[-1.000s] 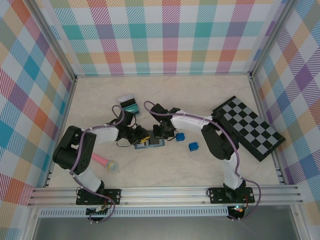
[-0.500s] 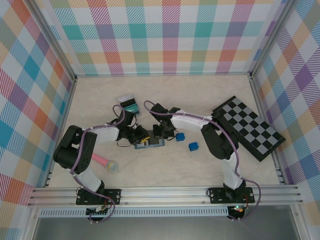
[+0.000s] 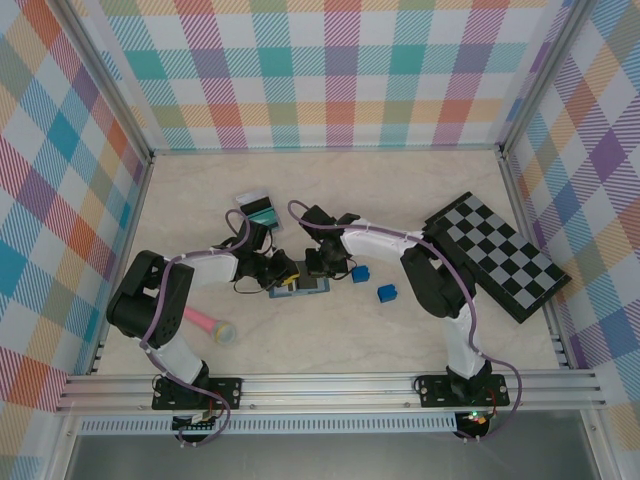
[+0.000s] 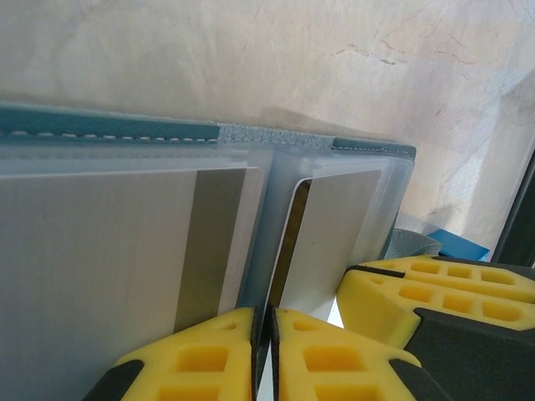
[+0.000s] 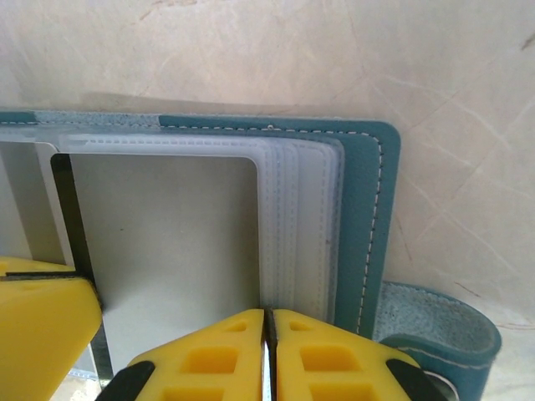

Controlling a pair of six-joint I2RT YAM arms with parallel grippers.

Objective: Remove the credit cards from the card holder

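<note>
Left gripper point(image 4: 263, 355): jaws nearly together over a thin edge, card or sleeve leaf, I cannot tell which.
Right gripper point(image 5: 266, 355): clenched, tips over the card holder point(image 5: 368, 217).
Credit card point(image 4: 334, 225): grey, in its sleeve dead ahead of the left jaws, long axis running away alongside the spine. The left arm is nearer, so likely a straight pull back.
Teal card point(image 3: 260, 212): farther back, apart from the holder.

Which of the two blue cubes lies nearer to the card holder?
The left cube, just right of the card holder; the other cube lies farther right, further from it.
</note>
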